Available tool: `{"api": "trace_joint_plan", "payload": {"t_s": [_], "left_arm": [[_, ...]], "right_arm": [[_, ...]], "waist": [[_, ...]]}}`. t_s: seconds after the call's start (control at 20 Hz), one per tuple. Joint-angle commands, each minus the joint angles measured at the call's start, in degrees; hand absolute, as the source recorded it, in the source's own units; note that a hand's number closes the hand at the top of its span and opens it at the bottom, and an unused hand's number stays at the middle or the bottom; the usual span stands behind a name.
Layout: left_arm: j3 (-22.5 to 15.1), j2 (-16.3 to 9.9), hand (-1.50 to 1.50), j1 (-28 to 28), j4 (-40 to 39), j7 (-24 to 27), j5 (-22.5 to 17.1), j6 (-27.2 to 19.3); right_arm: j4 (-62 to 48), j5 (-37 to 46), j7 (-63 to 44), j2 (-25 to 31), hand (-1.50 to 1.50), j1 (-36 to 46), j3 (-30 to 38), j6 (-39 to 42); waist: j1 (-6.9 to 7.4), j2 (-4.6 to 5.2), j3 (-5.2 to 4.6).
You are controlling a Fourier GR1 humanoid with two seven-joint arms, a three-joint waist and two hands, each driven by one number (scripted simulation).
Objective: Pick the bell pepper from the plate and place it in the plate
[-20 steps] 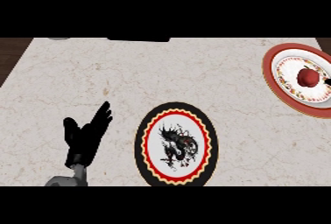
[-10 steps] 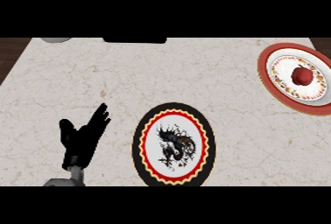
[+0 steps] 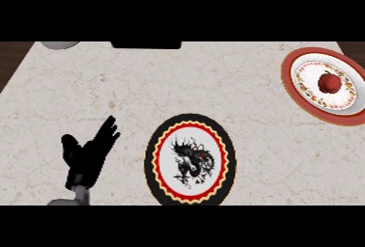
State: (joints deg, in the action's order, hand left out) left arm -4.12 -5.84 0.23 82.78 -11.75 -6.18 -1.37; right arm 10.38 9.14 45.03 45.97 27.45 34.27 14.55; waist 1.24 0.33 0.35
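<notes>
My left hand [image 3: 87,157] rests over the tabletop [image 3: 214,91] with fingers spread wide, holding nothing. The bell pepper [image 3: 330,82] lies on the red-rimmed plate [image 3: 291,72], well apart from the black-rimmed plate [image 3: 152,159].

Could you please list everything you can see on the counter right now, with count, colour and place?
bell pepper: one, red, on the red-rimmed plate at the far right.
red-rimmed plate: one, white centre with a red border, at the counter's far right edge.
black-rimmed plate: one, black and red border, white centre with a dark dragon figure, near the middle of the counter's near edge; nothing lies on it.
grey round object: one, at the far left edge, only partly in view.
dark slab: one, black, at the far edge, cut off by the view.
counter: one, pale marbled top.
left hand: one, black, open, fingers up, resting left of the black-rimmed plate.
right hand: not in view.
</notes>
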Motion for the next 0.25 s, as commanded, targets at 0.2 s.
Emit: {"api": "trace_joint_plan", "payload": {"t_s": [0.2], "left_arm": [[-0.39, 0.57, 0.0, 0.37, 4.06, -5.65, 0.43, -1.18]], "right_arm": [[0.08, -0.04, 2.11, 0.35, -1.5, -3.05, -1.48, -0.49]], "waist": [[-0.19, 0.0, -0.16]]}}
